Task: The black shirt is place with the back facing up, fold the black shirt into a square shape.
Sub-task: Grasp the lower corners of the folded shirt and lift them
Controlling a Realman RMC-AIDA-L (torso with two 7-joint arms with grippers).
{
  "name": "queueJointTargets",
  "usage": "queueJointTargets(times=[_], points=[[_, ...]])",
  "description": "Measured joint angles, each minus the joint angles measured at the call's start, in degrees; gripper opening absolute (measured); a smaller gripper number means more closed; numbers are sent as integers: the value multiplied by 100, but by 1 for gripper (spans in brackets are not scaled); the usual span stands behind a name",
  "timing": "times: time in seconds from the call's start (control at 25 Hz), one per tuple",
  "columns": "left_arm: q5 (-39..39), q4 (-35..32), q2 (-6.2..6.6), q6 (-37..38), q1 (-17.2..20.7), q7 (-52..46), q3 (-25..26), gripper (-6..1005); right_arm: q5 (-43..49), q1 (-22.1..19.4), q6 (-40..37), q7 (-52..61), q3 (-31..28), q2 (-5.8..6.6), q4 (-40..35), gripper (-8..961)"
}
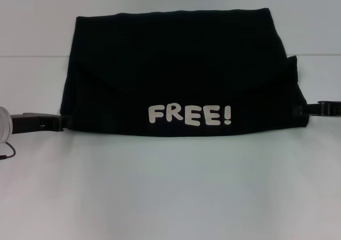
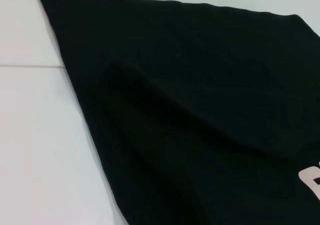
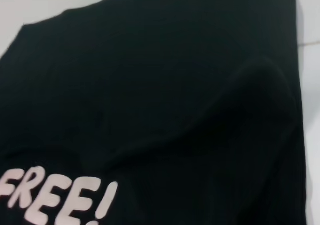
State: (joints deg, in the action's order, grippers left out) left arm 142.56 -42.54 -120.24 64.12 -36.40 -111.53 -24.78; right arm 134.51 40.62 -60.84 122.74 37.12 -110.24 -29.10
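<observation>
Squarely in the middle of the flat white tabletop, spread as a broad folded band: large matte-black soft fabric shirt, wider than deep, with straight far and near edges. Folded over on itself, upper layer marked by one curved crease sloping in from the left side and another from the right. Printed close to the near edge, slightly right of centre, in chunky cream letters: "FREE!", upright as read from the head camera.

At the near left corner of the shirt, low over the table and pointing inward: slim rigid black left gripper, touching the fabric edge. Behind it, at the picture's border, a silver wrist collar and a thin dark cable loop. Clenched; whether grasping cloth: cannot tell, black on black.

At the near right edge, likewise level and pointing inward: matching black right gripper, meeting a small raised flap of cloth. Grip state impossible to tell.

From the left wrist camera, mostly shirt, crossed by a soft raised fold, with white table beside it and a sliver of the cream print at the border. From the right wrist camera, shirt again, with a rounded ridge and the letters slanting along one edge.
</observation>
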Motion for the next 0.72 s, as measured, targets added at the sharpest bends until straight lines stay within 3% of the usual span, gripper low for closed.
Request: queueJointTargets(times=[0.24, 0.56, 0.72], points=[[0, 1, 0, -14, -8, 0, -1, -1, 1, 64, 462, -121, 509, -153, -32, 655], [0, 28, -6, -33, -2, 0, 11, -1, 5, 62, 471, -402, 541, -126, 1, 655], [0, 38, -8, -45, -13, 0, 10, -1, 6, 64, 478, -490, 584, -121, 24, 567]])
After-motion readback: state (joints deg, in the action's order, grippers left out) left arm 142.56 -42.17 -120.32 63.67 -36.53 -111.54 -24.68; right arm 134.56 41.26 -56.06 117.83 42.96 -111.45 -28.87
